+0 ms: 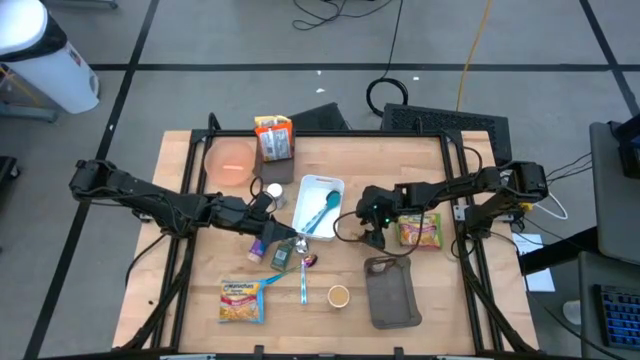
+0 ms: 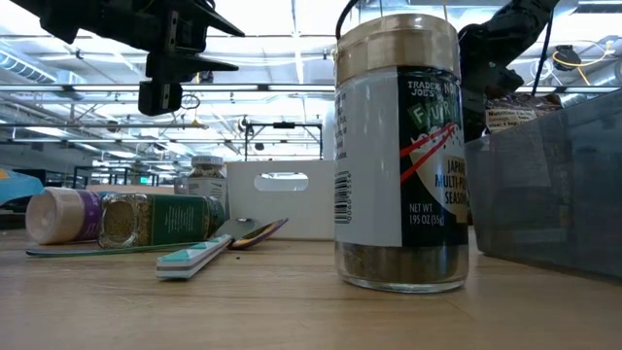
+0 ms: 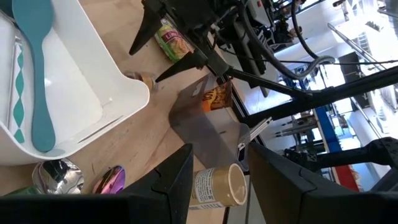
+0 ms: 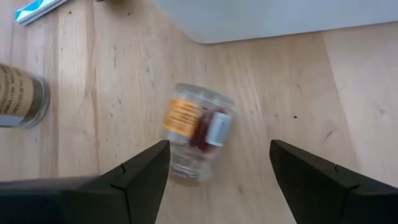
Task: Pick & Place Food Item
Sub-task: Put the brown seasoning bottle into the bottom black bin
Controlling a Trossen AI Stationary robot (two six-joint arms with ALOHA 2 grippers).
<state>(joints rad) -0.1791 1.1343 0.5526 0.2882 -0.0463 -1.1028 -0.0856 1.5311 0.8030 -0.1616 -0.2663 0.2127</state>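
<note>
Wooden tabletop is carrying scattered food items, shown left to right. At left, the left gripper is hovering with parted, empty fingers beside the white tray, which is holding a teal spoon. Right of centre, the right gripper is hanging released, jaws spread, over a small clear jar that is lying loose on the wood near the tray's corner. Farther right, a ramen packet is lying beside that arm.

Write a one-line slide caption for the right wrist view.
Right gripper with fingers open over a small clear jar lying on the wooden table.
</note>
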